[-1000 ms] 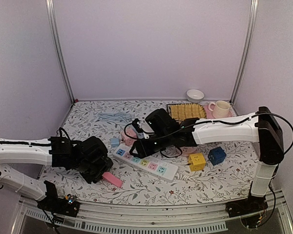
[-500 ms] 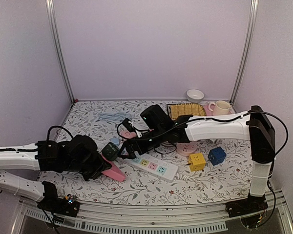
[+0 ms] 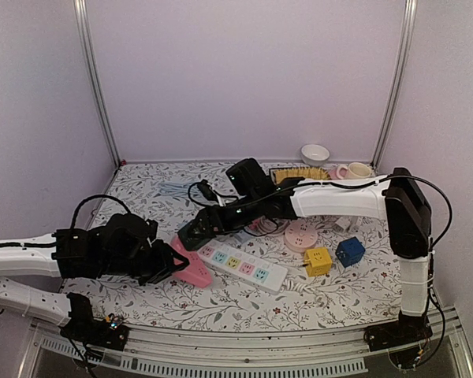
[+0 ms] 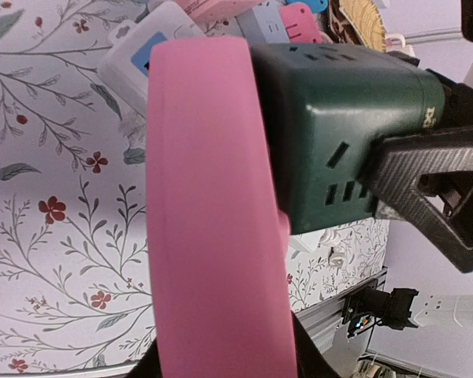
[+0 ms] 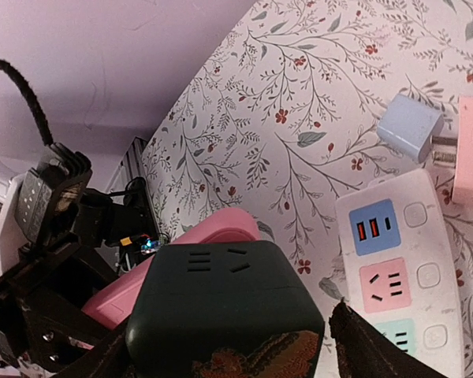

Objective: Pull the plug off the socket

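A flat pink socket (image 3: 191, 269) (image 4: 213, 220) is clamped in my left gripper (image 3: 169, 264), lifted off the table at front left. A dark green cube plug (image 3: 193, 234) (image 4: 339, 134) sits tight against the socket's face. My right gripper (image 3: 201, 230) reaches in from the right, and its black fingers (image 4: 433, 181) flank the cube. In the right wrist view the green cube (image 5: 229, 307) fills the space between the fingers, with the pink socket (image 5: 213, 232) just behind it. My left fingertips are mostly hidden behind the pink slab.
A white power strip (image 3: 244, 266) (image 5: 394, 268) lies right beside the pink socket. A yellow cube (image 3: 318, 261), a blue cube (image 3: 350, 251) and a round pink socket (image 3: 301, 235) sit to the right. A mug (image 3: 356, 174), bowl (image 3: 315, 153) and woven tray (image 3: 299, 177) stand at the back.
My left gripper closed on the pink socket and raised it toward the right. My right gripper swung left off the power strip, opened wide and came around the green cube.
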